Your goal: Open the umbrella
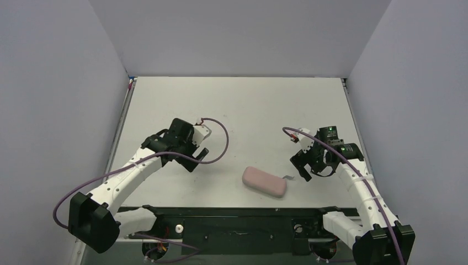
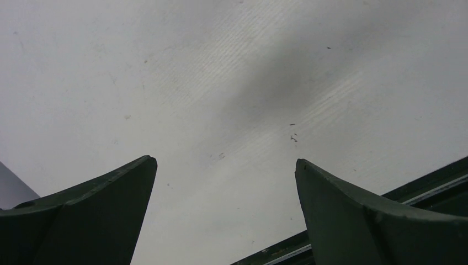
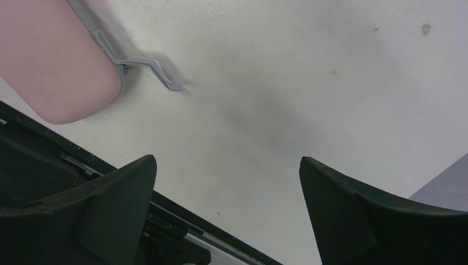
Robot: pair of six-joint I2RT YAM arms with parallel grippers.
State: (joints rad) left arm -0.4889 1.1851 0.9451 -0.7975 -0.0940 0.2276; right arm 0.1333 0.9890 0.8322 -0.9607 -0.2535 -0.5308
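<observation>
A shut pink oblong case [image 1: 265, 181] lies on the white table near the front edge, between the two arms. The umbrella is hidden; only a thin pale grey strap [image 1: 288, 177] pokes out at the case's right end. The right wrist view has the case [image 3: 49, 61] at top left with the strap [image 3: 149, 69] sticking out bent. My right gripper [image 1: 302, 168] hovers just right of the strap, open and empty [image 3: 226, 159]. My left gripper [image 1: 197, 157] is well to the left of the case, open over bare table [image 2: 225, 161].
A black rail [image 1: 232, 212] runs along the table's near edge below the case. Grey walls close in the left, back and right sides. Purple cables loop from both wrists.
</observation>
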